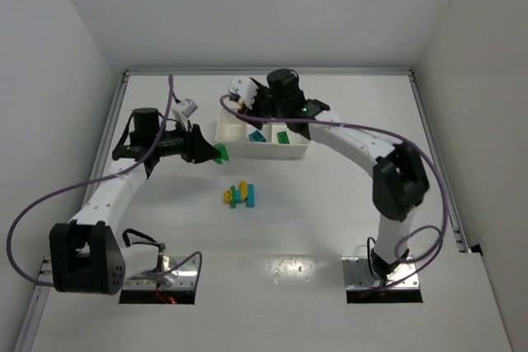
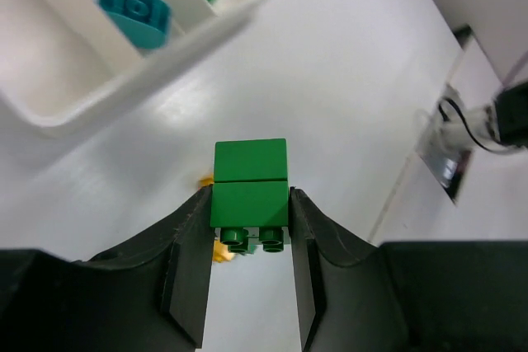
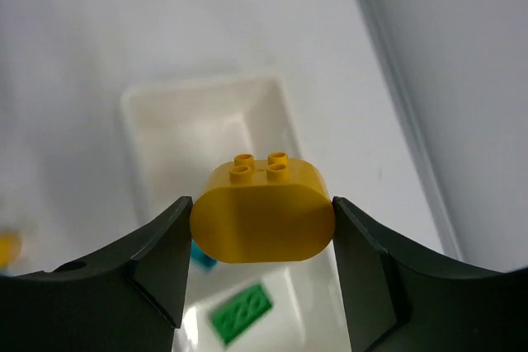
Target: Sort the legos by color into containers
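Green lego btwn left pincer jaws

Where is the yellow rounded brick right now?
In the right wrist view, the yellow brick is clamped in the right gripper, held above the white tray near its empty end compartment, the leftmost in the top view.

White links and black joint housings form the left arm and right arm; purple cables trail alongside. The left gripper looks matte black, perhaps plastic.
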